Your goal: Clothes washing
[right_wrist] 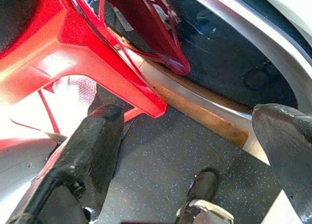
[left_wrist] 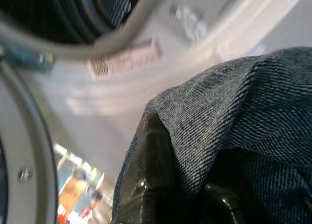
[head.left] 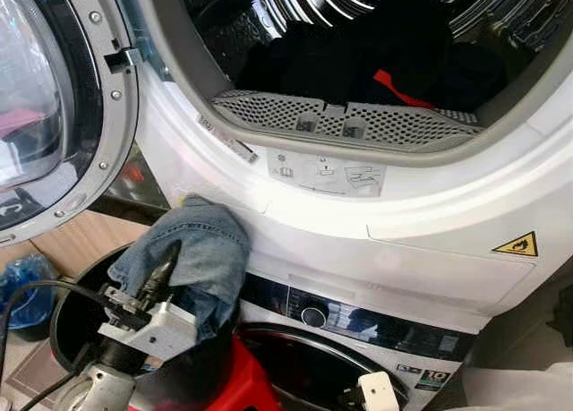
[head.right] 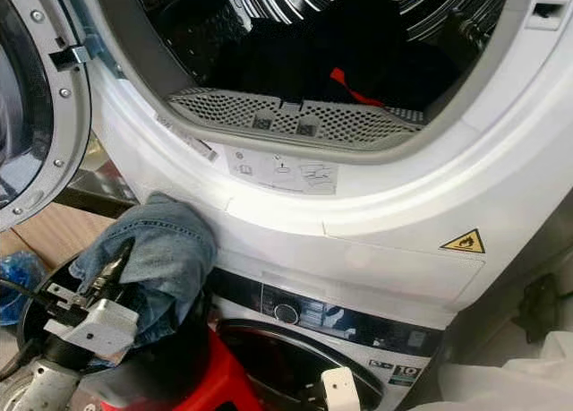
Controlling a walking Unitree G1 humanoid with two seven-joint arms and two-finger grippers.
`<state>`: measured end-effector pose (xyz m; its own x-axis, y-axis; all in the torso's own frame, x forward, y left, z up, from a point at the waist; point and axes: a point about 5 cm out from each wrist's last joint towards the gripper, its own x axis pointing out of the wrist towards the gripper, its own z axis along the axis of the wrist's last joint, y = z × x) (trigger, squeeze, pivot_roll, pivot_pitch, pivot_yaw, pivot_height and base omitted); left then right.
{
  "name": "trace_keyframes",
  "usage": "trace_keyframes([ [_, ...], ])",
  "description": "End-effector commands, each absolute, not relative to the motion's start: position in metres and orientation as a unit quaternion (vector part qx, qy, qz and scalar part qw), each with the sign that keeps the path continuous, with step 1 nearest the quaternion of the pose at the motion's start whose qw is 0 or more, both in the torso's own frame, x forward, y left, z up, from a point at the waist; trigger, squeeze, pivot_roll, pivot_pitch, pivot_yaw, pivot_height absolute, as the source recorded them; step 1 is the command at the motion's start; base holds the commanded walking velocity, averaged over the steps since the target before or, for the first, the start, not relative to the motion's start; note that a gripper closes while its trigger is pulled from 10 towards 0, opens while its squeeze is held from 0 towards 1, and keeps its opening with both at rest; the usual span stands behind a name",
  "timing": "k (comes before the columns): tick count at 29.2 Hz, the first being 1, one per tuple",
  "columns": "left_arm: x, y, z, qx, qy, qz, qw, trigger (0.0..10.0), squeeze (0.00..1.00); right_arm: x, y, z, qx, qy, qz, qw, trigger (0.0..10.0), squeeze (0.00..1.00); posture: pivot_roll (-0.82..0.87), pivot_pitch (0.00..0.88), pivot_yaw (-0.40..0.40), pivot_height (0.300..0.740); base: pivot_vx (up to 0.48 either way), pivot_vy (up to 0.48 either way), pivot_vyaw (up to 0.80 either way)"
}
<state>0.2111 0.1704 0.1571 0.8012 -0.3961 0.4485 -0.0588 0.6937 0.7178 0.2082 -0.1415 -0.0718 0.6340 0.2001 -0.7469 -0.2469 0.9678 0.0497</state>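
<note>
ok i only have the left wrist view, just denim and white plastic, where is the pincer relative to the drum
Observer: The left pincer holds the jeans below the open upper drum, against the white front panel.
Operator: anything in the drum already
Observer: Yes, dark clothes with a red strip lie inside.
Operator: where's the right arm
Observer: The right pincer hangs low and open, by a red stool and the lower machine's door.
</note>
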Motion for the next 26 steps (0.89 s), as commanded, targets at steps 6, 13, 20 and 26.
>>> trace_keyframes([
  [6,0.194,0.14,0.176,0.339,-0.389,-0.212,0.83,0.0,0.0,0.21,-0.138,-0.071,-0.034,0.409,0.137,0.901,10.0,0.0,0.04,0.025,0.07,0.74,0.0,0.0,0.0],
  [13,0.196,0.132,0.192,0.322,-0.422,-0.253,0.809,0.0,0.0,0.213,-0.142,-0.069,-0.041,0.407,0.138,0.902,10.0,0.0,0.05,0.012,0.064,0.74,0.0,0.0,0.0],
  [20,0.204,0.125,0.211,0.326,-0.454,-0.256,0.789,0.0,0.0,0.214,-0.138,-0.069,-0.041,0.407,0.141,0.902,10.0,0.0,0.06,0.019,0.059,0.74,0.0,0.0,0.0],
  [26,0.216,0.12,0.23,0.345,-0.49,-0.266,0.755,0.0,0.0,0.212,-0.137,-0.07,-0.039,0.41,0.139,0.901,10.0,0.0,0.06,0.02,0.061,0.74,0.0,0.0,0.0],
])
